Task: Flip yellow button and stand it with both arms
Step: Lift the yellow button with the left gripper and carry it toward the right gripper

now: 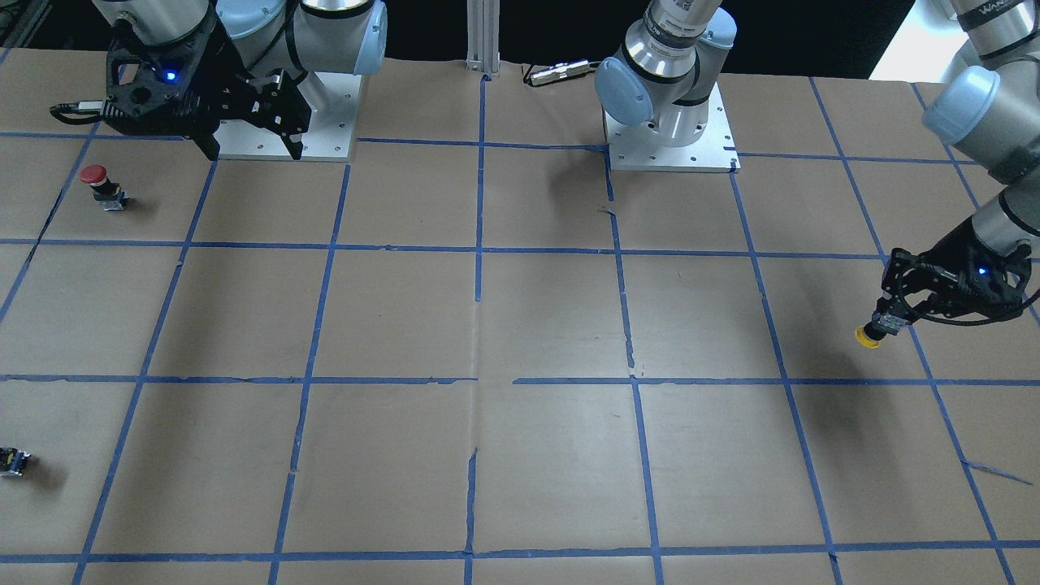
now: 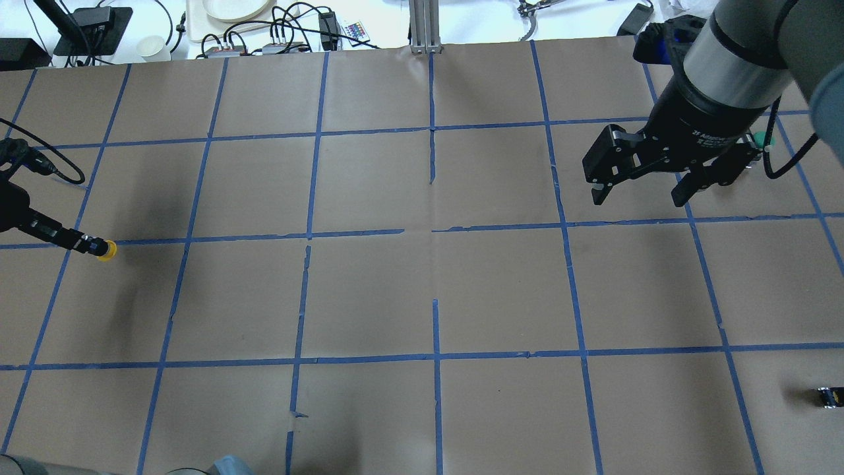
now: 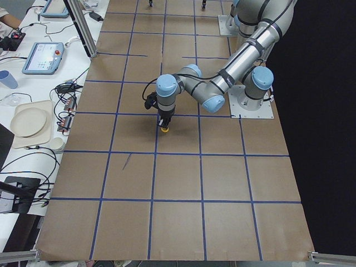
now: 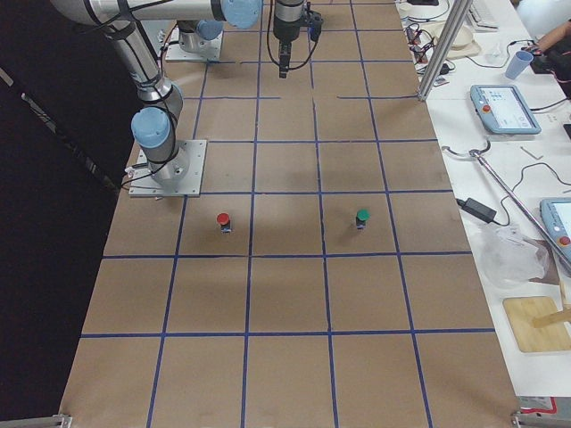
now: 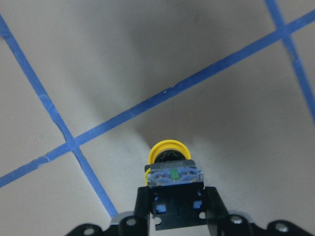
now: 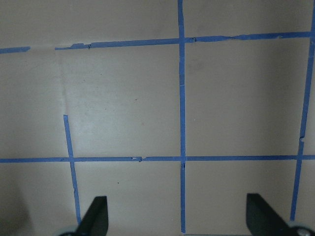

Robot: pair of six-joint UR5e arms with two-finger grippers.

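My left gripper (image 1: 890, 318) is shut on the blocky body of the yellow button (image 1: 870, 336), with the yellow cap pointing out past the fingertips and down toward the paper. The left wrist view shows the button (image 5: 170, 158) clamped between the fingers (image 5: 142, 204), above a blue tape line. In the overhead view this gripper (image 2: 80, 242) and the button (image 2: 106, 251) are at the far left. My right gripper (image 1: 253, 149) is open and empty, high over its own side of the table; it also shows in the overhead view (image 2: 638, 196) and its wrist view (image 6: 177, 221).
A red-capped button (image 1: 99, 185) stands near the right arm's base. A green-capped button (image 4: 362, 217) stands two squares further out. The red-capped button's body shows at the overhead view's right edge. Brown paper with blue tape squares (image 2: 435, 297) covers the table.
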